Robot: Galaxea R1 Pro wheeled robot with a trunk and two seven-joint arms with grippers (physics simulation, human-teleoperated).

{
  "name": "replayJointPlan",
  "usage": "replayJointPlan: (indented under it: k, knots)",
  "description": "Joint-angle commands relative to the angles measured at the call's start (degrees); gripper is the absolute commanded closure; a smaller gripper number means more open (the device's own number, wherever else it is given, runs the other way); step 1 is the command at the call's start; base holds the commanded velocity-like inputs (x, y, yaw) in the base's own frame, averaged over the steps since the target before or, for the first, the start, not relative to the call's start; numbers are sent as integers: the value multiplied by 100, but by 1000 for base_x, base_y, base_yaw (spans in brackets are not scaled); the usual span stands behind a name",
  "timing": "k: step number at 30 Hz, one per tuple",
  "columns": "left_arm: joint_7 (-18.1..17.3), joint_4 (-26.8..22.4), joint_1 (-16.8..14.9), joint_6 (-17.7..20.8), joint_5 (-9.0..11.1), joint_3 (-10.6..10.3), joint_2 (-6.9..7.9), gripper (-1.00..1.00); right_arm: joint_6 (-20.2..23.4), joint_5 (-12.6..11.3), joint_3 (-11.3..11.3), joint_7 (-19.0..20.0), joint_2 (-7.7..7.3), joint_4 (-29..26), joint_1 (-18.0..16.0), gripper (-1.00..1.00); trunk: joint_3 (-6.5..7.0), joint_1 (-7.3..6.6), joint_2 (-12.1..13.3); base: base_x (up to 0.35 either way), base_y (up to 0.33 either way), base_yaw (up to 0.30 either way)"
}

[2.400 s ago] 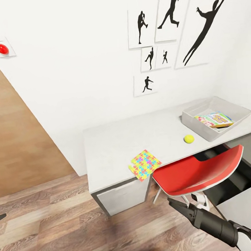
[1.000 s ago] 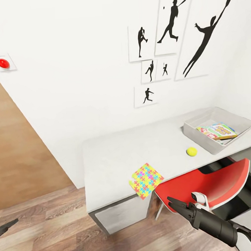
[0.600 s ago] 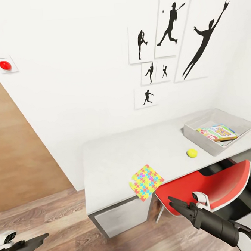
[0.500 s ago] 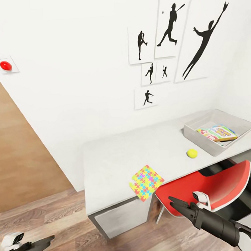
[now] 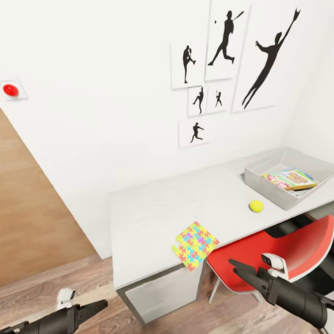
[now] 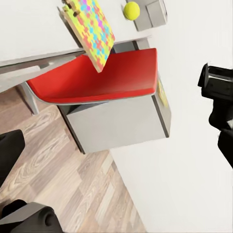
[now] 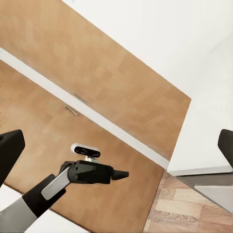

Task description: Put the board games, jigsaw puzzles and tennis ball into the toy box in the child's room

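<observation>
A white wall hung with black silhouette posters [image 5: 229, 63] of athletes backed a pale grey table [image 5: 155, 212] that ran across the centre and right of the head view, above a wood-plank floor [image 5: 108, 325]. At the far left, a brown wooden door [image 5: 19, 197] filled the frame's edge, with a red button [image 5: 10, 89] on the wall above it. In the lower left corner, the left gripper [image 5: 99, 305] reached in over the floor, its jaws wide open and empty, well apart from the table. Near the table's front edge, just left of centre, lay a multicoloured jigsaw puzzle [image 5: 195, 244], one corner overhanging the edge; the left wrist view showed the same puzzle [image 6: 90, 29] above the red seat. To the right, a red chair [image 5: 272, 249] stood tucked under the table. In the lower right, the right gripper [image 5: 238, 270] hovered in front of the chair with its jaws wide open and holding nothing. Further right on the tabletop, a yellow tennis ball [image 5: 256, 206] rested alone, near the grey toy box [image 5: 267, 182] but not touching it. The toy box stood at the table's right end, and a colourful board game [image 5: 290, 179] lay inside it. In the right wrist view, the left arm [image 7: 73, 177] showed against the door.
</observation>
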Motion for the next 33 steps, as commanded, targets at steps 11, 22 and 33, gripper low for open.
replayJointPlan:
  k: [11,22,33]
  knots:
    - [72,90,-738,291,28,-218,-434,-100,69,-40,-75,30,-2,-4,7,-100,-100,244,-448,0,0,0]
    - [791,1142,-1395,238,17,-234,-897,-100,100,-48,-306,235,-2,-12,10,-100,-193,485,-890,0,0,0]
    - [1004,2146,-1562,183,56,-226,-1543,-100,121,-59,-496,336,1,-13,-3,-100,-286,727,-1331,0,0,0]
